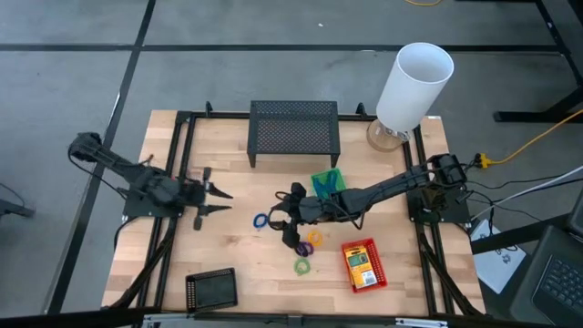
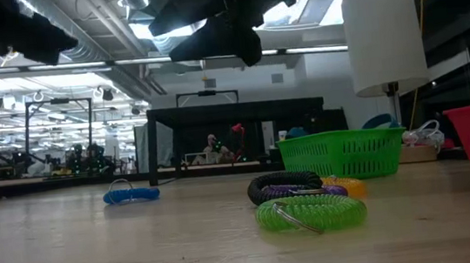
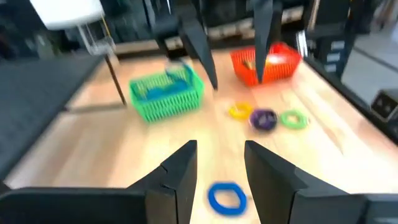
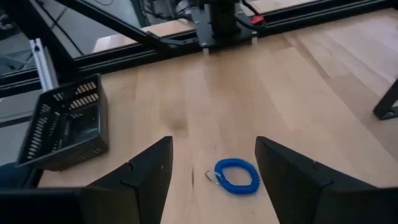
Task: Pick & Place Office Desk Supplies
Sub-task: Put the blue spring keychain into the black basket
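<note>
A blue coil ring (image 1: pixel 261 220) lies flat on the wooden table between my two grippers. My right gripper (image 1: pixel 281 211) hangs open above the table beside the ring; in the right wrist view the blue ring (image 4: pixel 236 175) shows between its fingers, untouched. My left gripper (image 1: pixel 223 200) is in motion at the left, open and pointing at the blue ring (image 3: pixel 227 198). Purple (image 1: pixel 297 244), orange (image 1: pixel 315 237) and green (image 1: pixel 302 266) rings lie close together. A red basket (image 1: pixel 363 264) holds a yellow-and-green pack. A green basket (image 1: pixel 328 182) holds something blue. A black basket (image 1: pixel 211 289) stands near the near edge.
A wide black mesh stand (image 1: pixel 294 132) sits at the table's far side and a tall white cylinder (image 1: pixel 414 87) at the far right corner. Black frame rails (image 1: pixel 173 182) run along the left and right sides. Bare wood shows between the left gripper and the black basket.
</note>
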Action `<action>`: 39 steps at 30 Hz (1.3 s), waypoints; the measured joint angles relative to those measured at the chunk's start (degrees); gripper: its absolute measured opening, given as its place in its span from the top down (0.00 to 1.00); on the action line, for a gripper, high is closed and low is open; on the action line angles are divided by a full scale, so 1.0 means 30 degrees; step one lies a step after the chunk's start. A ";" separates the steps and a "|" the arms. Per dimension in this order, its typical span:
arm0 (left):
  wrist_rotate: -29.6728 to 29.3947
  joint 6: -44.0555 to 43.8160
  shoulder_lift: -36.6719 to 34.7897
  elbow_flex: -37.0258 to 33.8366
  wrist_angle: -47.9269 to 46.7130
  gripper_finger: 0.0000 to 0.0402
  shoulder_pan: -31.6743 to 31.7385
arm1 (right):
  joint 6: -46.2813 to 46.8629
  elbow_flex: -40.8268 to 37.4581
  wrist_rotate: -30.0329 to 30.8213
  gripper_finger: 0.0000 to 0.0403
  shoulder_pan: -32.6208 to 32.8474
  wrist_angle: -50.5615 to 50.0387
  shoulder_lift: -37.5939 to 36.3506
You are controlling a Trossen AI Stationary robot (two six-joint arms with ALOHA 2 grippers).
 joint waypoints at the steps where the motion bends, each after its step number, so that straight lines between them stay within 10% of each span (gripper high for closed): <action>1: 0.0339 -0.0312 0.0834 0.0223 0.0020 0.68 0.0277 | 0.0014 0.0000 -0.0153 0.43 -0.0013 0.0008 0.0000; 11: 0.2857 -0.1611 0.8599 0.2051 0.0763 0.68 0.2883 | -0.1356 -0.0007 -0.0816 0.43 0.0210 0.1518 -0.0247; 39: 0.7649 -0.1630 1.6978 0.2421 0.5875 0.68 0.6921 | -0.5296 0.0000 0.9591 0.43 0.5440 -0.3438 -0.5072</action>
